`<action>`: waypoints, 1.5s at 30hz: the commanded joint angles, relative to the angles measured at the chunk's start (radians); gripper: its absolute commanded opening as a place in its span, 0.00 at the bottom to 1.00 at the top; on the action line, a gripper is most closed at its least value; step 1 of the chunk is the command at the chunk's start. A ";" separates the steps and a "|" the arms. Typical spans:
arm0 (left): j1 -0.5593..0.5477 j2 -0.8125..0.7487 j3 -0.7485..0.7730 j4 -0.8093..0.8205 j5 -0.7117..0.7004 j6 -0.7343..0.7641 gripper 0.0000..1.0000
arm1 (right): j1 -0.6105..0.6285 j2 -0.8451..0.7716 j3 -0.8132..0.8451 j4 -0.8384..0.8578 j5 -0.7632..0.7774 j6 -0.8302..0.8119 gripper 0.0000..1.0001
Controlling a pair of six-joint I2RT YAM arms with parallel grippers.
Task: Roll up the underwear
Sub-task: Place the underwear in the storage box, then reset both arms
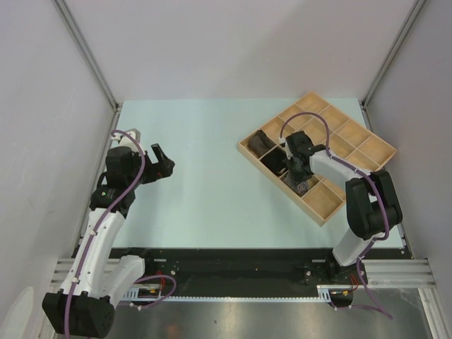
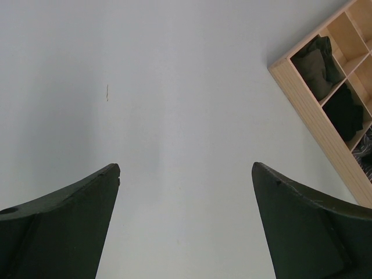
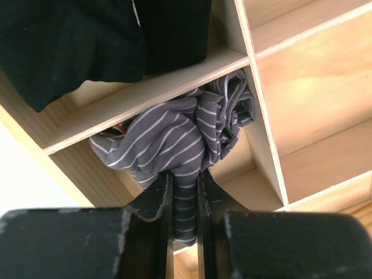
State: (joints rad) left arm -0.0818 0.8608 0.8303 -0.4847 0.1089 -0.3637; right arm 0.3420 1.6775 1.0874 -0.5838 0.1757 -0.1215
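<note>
Grey striped briefs look soft and floppy, mid-frame in the tray; right gripper pinches a bunched fold, left gripper gapes wide.

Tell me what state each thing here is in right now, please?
Grey striped cloth briefs: bunched up in a tray compartment, pinched by the right fingers.
Black cloth briefs: tucked in the neighbouring compartment.
Dark brown cloth briefs: tucked in the corner compartment.
Left fingers: open, holding nothing.
Compartmented wooden tray: most visible compartments empty.
</note>
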 commanded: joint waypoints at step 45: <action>0.024 -0.180 -0.026 0.057 -0.103 0.080 1.00 | -0.258 -0.751 -0.112 0.108 -0.035 0.396 1.00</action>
State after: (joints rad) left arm -0.0666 0.6979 0.8112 -0.4732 0.0277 -0.3115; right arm 0.0891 0.9684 0.9882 -0.5034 0.1272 0.2600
